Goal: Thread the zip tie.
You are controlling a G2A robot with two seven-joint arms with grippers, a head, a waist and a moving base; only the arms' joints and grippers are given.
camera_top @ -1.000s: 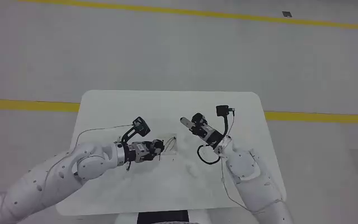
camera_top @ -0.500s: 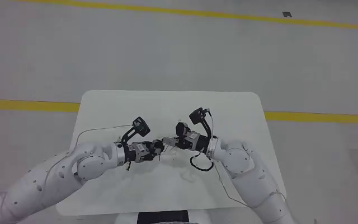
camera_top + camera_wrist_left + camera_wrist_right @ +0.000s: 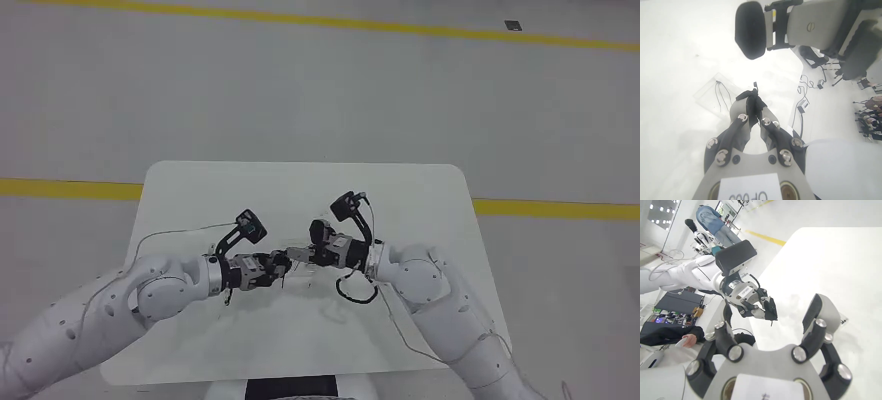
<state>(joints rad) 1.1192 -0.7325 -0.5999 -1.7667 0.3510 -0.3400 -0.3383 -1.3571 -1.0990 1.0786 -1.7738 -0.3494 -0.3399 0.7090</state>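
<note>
Two tools face each other over the middle of the white tabletop. The left tool is pinched fully closed on one thin black zip tie, whose small square head pokes out just past the fingertips. The right tool gapes wide with nothing in it, its two padded fingers spread just in front of the left tool's tip and apart from it. Near the left tool, one clear plastic bag lies on the tabletop, holding what look like three more black ties, though they show faintly.
</note>
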